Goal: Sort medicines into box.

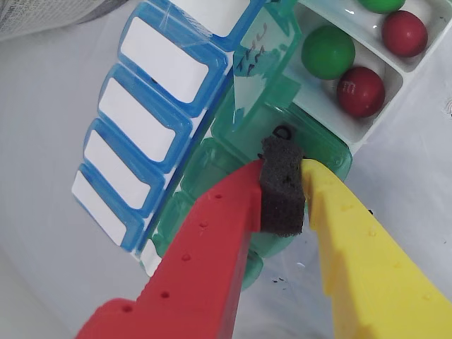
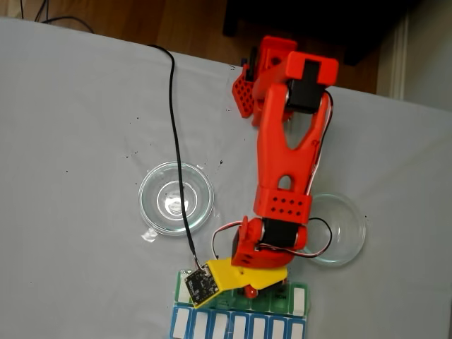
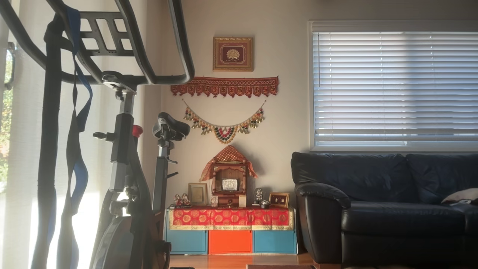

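Observation:
In the wrist view my gripper (image 1: 284,168) has a red finger and a yellow finger. They are closed together on the black foam pad (image 1: 282,191) between them, with no ball held. The tips rest just above a translucent green lid of the box (image 1: 247,106). At the upper right, open white compartments hold medicines: a green ball (image 1: 328,52) beside a dark red one (image 1: 361,91), and further on another red ball (image 1: 405,32) and a green one (image 1: 381,4). In the fixed view the gripper (image 2: 248,289) hangs over the box (image 2: 298,299) at the table's near edge.
A blue-lidded organizer row (image 1: 152,120) lies directly against the green one (image 2: 240,327). Two clear round dishes stand on the grey tablecloth, one left of the arm (image 2: 176,198) and one partly behind it on the right (image 2: 342,233). A black cable (image 2: 171,127) runs down to the wrist camera.

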`<action>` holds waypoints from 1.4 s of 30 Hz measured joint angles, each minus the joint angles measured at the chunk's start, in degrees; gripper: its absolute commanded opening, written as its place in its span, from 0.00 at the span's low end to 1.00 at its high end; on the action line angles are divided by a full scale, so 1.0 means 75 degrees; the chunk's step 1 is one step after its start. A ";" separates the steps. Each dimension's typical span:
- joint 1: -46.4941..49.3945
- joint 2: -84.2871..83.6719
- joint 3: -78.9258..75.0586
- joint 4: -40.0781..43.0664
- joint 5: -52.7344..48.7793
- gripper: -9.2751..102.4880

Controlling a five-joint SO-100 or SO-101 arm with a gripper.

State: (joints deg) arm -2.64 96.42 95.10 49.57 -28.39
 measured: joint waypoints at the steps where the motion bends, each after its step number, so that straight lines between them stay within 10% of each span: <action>1: -0.0023 -0.0059 -0.0035 0.0047 -0.0035 0.09; 16: -0.0164 -0.0539 -0.0750 0.0445 0.0129 0.09; 31: 0.0855 0.1980 0.0820 -0.1582 0.3105 0.09; 42: 0.0926 0.2555 0.1910 -0.2883 0.2461 0.09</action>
State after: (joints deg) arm 4.31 115.58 109.42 27.95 -9.93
